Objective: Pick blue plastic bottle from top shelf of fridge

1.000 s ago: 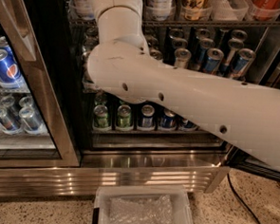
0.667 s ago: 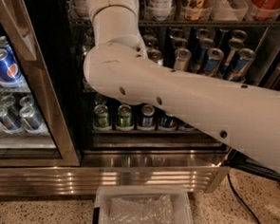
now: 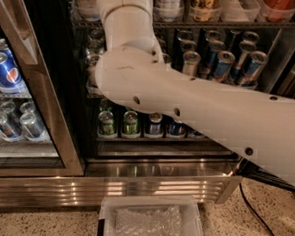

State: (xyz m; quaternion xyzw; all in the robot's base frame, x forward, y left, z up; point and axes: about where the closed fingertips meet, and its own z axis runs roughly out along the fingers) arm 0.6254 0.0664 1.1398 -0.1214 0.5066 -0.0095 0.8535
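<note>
Lifting phase, I'd say. The big white arm (image 3: 198,108) sweeps in from the right, bends, and goes straight up in front of the open fridge (image 3: 159,178), running off the top of the shot. The gripper is up there out of view, about level with the top shelf (image 3: 228,24), so I can't tell if it's wide, narrow, or already holding anything.

My guess for the blue bottle (image 3: 168,2) is the white-labelled one just right of the arm. Only its lower part shows, sitting in a lane tray with an amber bottle (image 3: 204,3) beside it. The next move needs a straight pull-out without bumping the neighbours.

The floor (image 3: 40,226) is speckled stone. A second cooler (image 3: 53,109) stands to the left with a Pepsi can (image 3: 2,71) inside. A white bin (image 3: 106,212) sits on the floor in front, and a black cable (image 3: 254,216) trails off to the right.
</note>
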